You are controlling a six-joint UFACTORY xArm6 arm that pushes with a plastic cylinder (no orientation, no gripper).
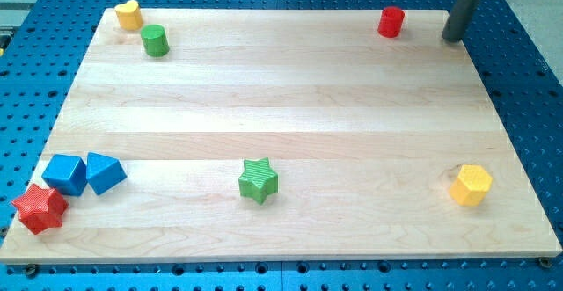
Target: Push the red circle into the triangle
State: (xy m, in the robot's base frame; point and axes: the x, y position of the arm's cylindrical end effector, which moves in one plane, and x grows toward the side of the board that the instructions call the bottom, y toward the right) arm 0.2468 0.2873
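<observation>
The red circle [391,22] is a small red cylinder near the view's top right of the wooden board [290,106]. The blue triangle [106,172] sits at the view's bottom left, touching a blue cube [65,173] on its left. My tip [454,38] is the lower end of the dark rod at the view's top right, just to the right of the red circle and apart from it, at the board's right edge.
A red star [40,208] lies at the bottom left corner below the blue cube. A green star [258,180] sits at bottom centre. A yellow hexagon [471,185] is at bottom right. A yellow heart [129,14] and a green cylinder [156,40] are at top left.
</observation>
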